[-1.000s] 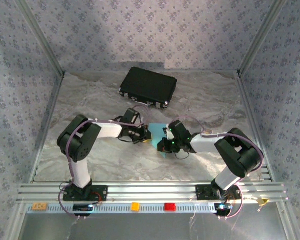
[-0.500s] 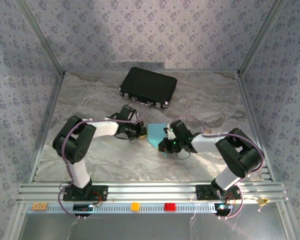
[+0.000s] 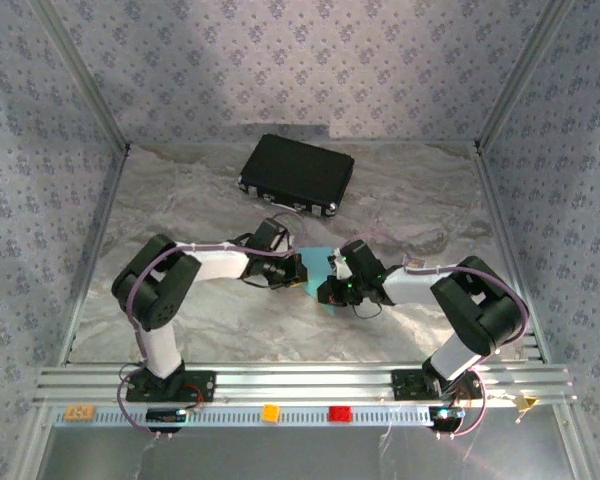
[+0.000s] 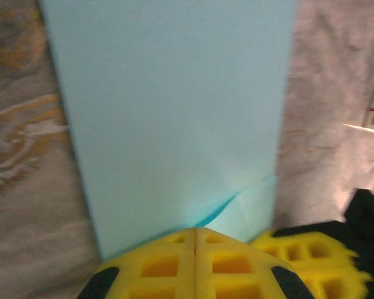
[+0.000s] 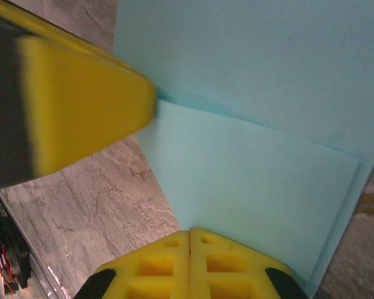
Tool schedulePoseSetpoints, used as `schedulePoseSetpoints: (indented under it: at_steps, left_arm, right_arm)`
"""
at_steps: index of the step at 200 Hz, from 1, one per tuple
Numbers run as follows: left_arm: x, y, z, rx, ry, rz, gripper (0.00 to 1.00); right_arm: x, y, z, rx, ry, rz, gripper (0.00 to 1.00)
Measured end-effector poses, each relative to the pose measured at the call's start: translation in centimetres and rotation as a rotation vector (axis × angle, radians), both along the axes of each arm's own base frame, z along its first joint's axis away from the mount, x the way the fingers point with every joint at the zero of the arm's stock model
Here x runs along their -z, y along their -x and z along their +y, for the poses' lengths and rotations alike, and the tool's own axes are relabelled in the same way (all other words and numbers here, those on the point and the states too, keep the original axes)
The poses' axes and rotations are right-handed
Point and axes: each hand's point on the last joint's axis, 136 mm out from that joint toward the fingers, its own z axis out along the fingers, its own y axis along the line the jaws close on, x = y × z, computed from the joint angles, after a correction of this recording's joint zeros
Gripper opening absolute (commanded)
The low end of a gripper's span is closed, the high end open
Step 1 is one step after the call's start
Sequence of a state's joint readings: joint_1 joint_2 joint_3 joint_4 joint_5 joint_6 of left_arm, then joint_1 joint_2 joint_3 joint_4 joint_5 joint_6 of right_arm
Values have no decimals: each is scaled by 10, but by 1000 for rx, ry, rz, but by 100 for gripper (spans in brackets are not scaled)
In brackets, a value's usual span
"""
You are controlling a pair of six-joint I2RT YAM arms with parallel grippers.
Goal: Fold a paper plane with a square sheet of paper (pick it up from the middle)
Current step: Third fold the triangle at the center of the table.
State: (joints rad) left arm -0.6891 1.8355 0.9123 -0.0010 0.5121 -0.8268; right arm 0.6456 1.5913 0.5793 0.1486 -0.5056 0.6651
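One sheet [image 4: 174,112] under the left tool [image 4: 194,240]

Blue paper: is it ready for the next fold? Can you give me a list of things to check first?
1. Left tool shut: ok, its pads meet.
2. Right tool shut: ok, its pads meet too.
3. Both tools at the blue paper: ok, one at each side of it.
4. A fold already in the paper: ok, a flap lies over the sheet in the right wrist view.
5. Paper pinched by either tool: cannot tell.
6. Black case apart from the paper: ok, it sits farther back on the table.
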Motion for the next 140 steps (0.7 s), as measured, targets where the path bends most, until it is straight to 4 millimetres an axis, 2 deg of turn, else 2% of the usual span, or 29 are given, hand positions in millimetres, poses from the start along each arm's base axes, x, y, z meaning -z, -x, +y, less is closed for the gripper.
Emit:
schedulePoseSetpoints:
  at_steps: [56, 91, 105, 126, 140]
  left_arm:
    - [0, -4, -4, 21, 10, 3, 0]
    - [1, -4, -4, 25, 10, 0, 0]
    - [1, -4, -4, 28, 9, -3, 0]
    - [1, -5, -3, 26, 11, -3, 0]
    - [0, -5, -3, 27, 11, -4, 0]
  right_arm:
    - [-4, 0, 2, -7, 10, 23, 1]
    - [-17, -17, 20, -20, -9, -5, 2]
    - [-14, -22, 26, -27, -6, 3, 2]
    - [-1, -20, 25, -27, 17, 26, 2]
    - [-1, -20, 25, -26, 10, 25, 3]
